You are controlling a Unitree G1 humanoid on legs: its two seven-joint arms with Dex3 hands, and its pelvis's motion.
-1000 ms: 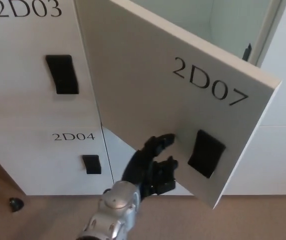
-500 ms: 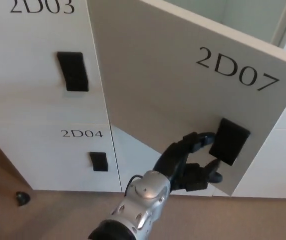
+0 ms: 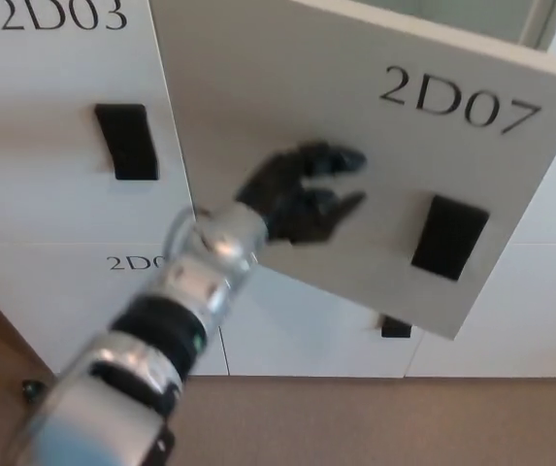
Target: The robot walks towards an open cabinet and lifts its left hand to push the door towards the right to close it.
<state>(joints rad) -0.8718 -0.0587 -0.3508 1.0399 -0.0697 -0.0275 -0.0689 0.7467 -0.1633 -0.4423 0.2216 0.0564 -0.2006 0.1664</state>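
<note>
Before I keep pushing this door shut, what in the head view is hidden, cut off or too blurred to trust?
- Label 2D04: its end hidden behind the left arm.
- Left hand: motion-blurred; contact with door 2D07 unclear.
- Cabinet interior: cut by top edge, blocked by the door.
- Lower handle: mostly behind the door's bottom edge.
- Right hand: not in view.

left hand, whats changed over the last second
The left hand has risen from near the lower edge of the 2D07 door to the middle of its face, left of the black handle, with more of the arm now showing. It holds nothing. The door is still open.
</note>
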